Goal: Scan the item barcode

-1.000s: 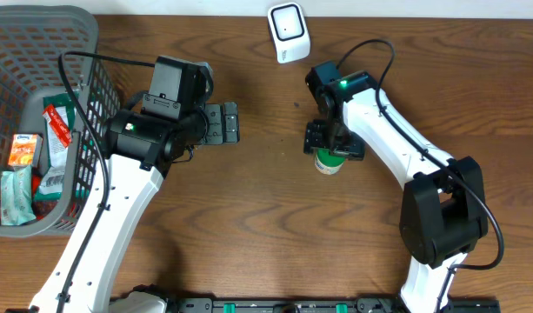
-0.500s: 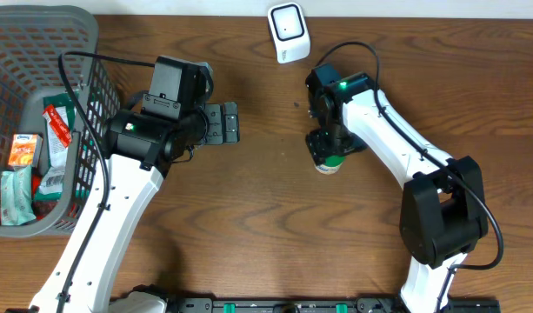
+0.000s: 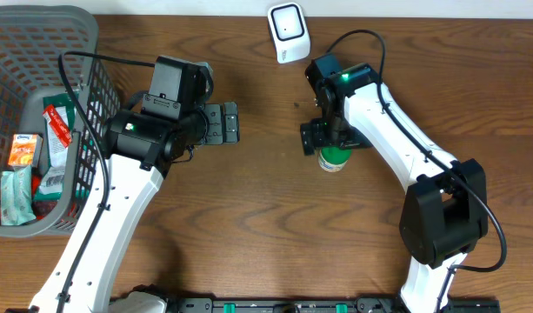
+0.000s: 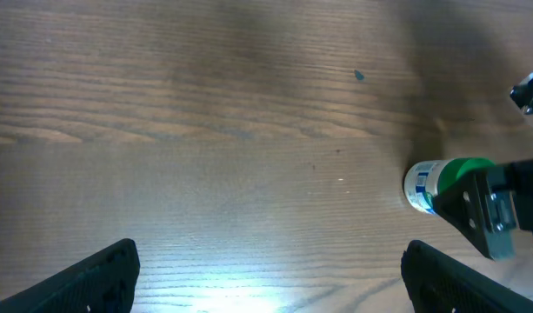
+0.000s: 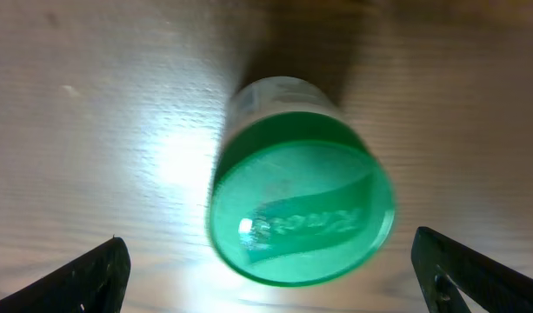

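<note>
Right pincer (image 3: 333, 139) has just spread wide, freeing the green-lidded jar (image 5: 301, 209), which stands cap-up on the table (image 3: 249, 217) between its fingertips (image 5: 83, 278); I judge the scan either finished or needing a regrasp. One jar, one white scanner (image 3: 288, 33) just beyond the pincer, one basket (image 3: 75, 26), and an open left pincer (image 3: 224, 123).

A wooden bench (image 3: 266, 226) fills the overhead view, dark brown, with long wavy grain running mostly from left to right. Along its far edge lies a narrow pale strip (image 3: 440, 7); whether that is wall or floor cannot be told. A small dark speck (image 4: 359, 76) marks the wood. In both wrist views the surface looks paler and greyer. A bright patch of glare (image 4: 249, 300) sits low in the left one, and the right one shows a second glare patch (image 5: 175, 165).
</note>
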